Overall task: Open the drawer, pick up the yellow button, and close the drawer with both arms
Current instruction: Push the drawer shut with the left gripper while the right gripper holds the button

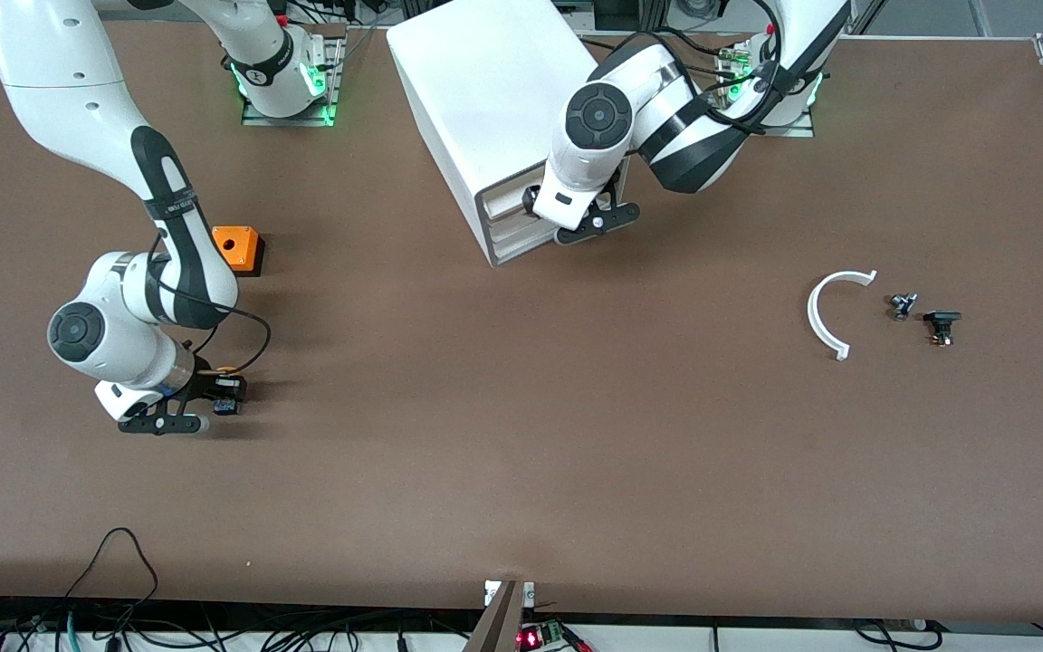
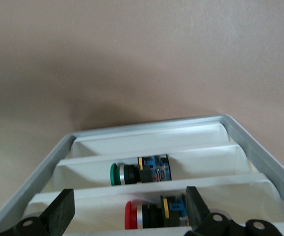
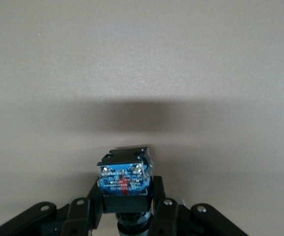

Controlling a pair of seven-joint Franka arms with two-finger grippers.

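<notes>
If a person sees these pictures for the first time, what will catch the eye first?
The big white cabinet stands between the arm bases, with the left end effector at its drawer fronts; the left wrist view shows a green button and a red button in the trays. Toward the right arm's end of the table, the right end effector is shut on a blue-bodied button, with an orange box farther from the front camera.

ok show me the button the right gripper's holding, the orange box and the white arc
button (image 3: 124,178), right wrist view, its blue end between the fingers
orange box (image 1: 237,246), front view, its top face
white arc (image 1: 818,317), front view, middle of its curve
</notes>
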